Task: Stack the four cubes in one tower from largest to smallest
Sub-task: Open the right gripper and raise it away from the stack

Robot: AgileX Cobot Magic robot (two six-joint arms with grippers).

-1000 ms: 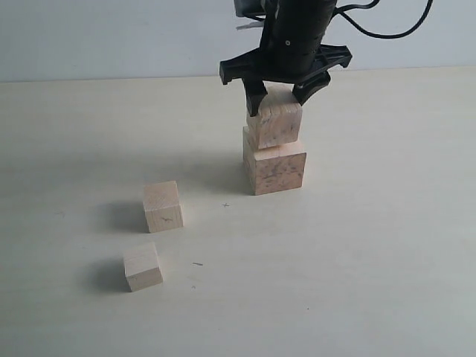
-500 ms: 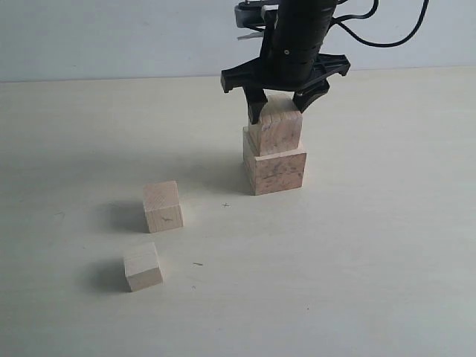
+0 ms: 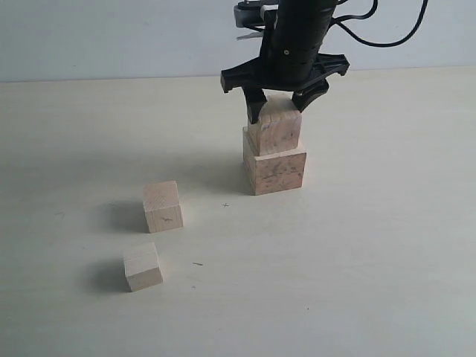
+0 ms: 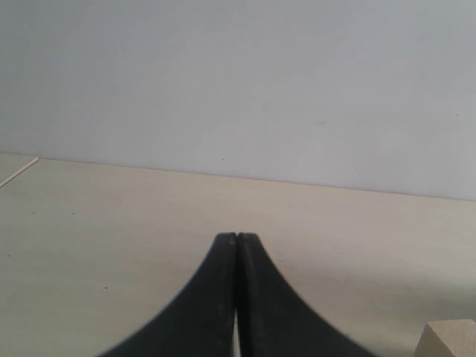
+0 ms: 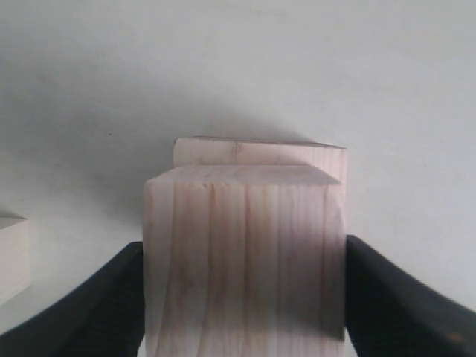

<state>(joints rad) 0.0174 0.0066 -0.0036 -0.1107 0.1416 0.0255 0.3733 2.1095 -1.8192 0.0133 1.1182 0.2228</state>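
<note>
The largest cube [image 3: 275,169], with mottled grain, stands on the table at centre right. The second cube [image 3: 277,134] rests on top of it, slightly set back, with my right gripper [image 3: 279,110] shut on its two sides from above. In the right wrist view the striped second cube [image 5: 245,253] fills the space between the black fingers [image 5: 111,297], and the top of the largest cube [image 5: 260,152] shows beyond it. Two paler small cubes [image 3: 163,207] [image 3: 143,266] lie apart at the front left. My left gripper [image 4: 236,239] is shut on nothing, low over the table.
The pale table [image 3: 372,260] runs back to a grey wall [image 3: 111,37]. A corner of a small cube [image 4: 446,338] shows beside the left gripper, and another cube's edge [image 5: 11,256] shows at the side of the right wrist view.
The right gripper has come down a little, and the second cube has settled squarer and lower onto the largest cube. The two small cubes have not moved.
</note>
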